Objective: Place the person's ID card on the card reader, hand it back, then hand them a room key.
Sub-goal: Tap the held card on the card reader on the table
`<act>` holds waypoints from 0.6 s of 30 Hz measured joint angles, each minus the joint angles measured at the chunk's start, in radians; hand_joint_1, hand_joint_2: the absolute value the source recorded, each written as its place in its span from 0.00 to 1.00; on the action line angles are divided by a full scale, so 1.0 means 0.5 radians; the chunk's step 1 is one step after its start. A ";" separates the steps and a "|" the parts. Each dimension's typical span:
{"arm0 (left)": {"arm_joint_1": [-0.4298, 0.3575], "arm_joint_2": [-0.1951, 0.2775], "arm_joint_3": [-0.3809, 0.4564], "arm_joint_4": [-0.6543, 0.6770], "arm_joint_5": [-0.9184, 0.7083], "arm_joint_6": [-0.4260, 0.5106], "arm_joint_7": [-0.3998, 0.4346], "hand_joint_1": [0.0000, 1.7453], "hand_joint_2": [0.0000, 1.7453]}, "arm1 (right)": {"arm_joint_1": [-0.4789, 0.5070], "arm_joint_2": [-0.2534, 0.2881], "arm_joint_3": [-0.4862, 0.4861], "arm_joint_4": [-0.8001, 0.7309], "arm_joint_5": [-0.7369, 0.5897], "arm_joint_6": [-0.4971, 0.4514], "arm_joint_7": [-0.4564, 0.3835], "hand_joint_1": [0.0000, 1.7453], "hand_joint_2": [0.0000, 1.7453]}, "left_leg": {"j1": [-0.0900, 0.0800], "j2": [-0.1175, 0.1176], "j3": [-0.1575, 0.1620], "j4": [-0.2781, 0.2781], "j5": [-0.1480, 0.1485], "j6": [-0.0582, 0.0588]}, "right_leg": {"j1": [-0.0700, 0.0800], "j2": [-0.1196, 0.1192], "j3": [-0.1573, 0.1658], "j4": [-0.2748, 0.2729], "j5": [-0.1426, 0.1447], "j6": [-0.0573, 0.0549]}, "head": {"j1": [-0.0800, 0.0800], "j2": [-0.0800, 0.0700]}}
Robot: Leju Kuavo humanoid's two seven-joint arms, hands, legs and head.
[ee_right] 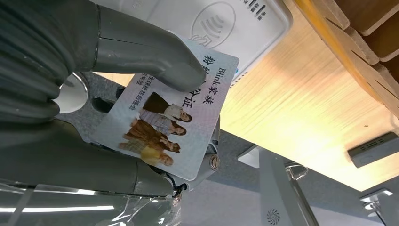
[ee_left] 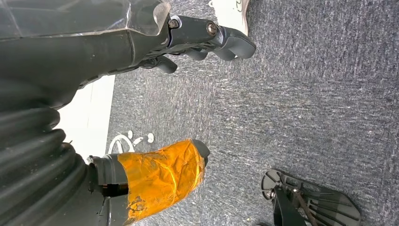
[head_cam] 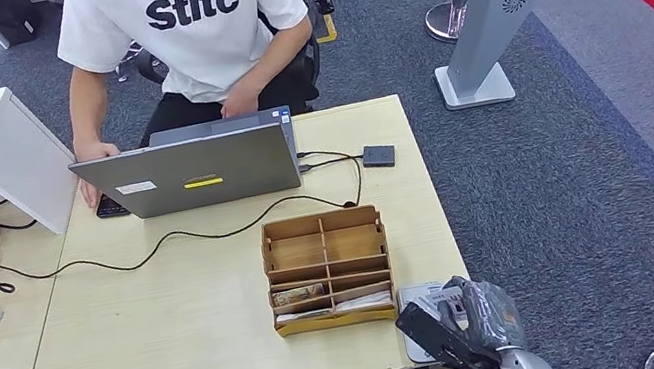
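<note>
Fingers of the robot's right hand [ee_right: 108, 94] are pinching the ID card [ee_right: 164, 120], thumb pressing its printed face, as the hand is hovering at the near right corner of the table [head_cam: 175, 323], just over the white card reader [ee_right: 221, 23]. Judging from the right wrist view, the card's leading short edge is already overlapping the reader's near edge, its long axis pointing toward the reader's contact symbol, so the coming move looks like a short push forward and a lowering flat. Left hand [ee_left: 155, 47] is hanging beside the body above grey carpet, far from the reader, fingers curled with nothing in them. Just left of the reader, the wooden organiser [head_cam: 327, 268] is standing with cards lying in its nearer slots; its front wall is the closest obstacle to the hand. Farther from the reader, a person [head_cam: 185, 37] is sitting behind an open laptop [head_cam: 189, 173], cables trailing across the table.
</note>
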 joint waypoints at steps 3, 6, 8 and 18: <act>0.000 0.000 0.000 0.000 0.000 0.000 0.000 0.00 1.00 | -0.010 0.001 -0.004 0.016 0.000 0.000 0.000 1.00 1.00 | 0.000 0.000 0.000 0.000 0.000 0.000 | 0.000 0.000 0.000 0.000 0.000 0.000 | 0.000 0.000; 0.000 0.000 0.000 0.000 0.000 0.000 0.000 0.00 1.00 | -0.016 0.001 -0.005 0.027 0.000 0.001 0.000 1.00 1.00 | 0.000 0.000 0.000 0.000 0.000 0.000 | 0.000 0.000 0.000 0.000 0.000 0.000 | 0.000 0.000; 0.000 0.000 0.000 0.000 -0.001 0.000 0.000 0.00 1.00 | -0.020 0.001 -0.006 0.035 0.000 0.007 0.004 1.00 1.00 | 0.000 0.000 0.001 0.000 0.000 0.000 | 0.000 0.000 0.000 0.000 0.000 0.000 | 0.000 0.000; -0.002 0.001 0.000 0.000 -0.018 0.001 -0.001 0.00 1.00 | -0.045 0.022 -0.006 0.153 0.003 0.012 0.017 1.00 1.00 | 0.000 0.000 0.002 0.000 0.000 0.000 | 0.000 0.000 0.001 0.000 0.000 0.000 | 0.000 0.000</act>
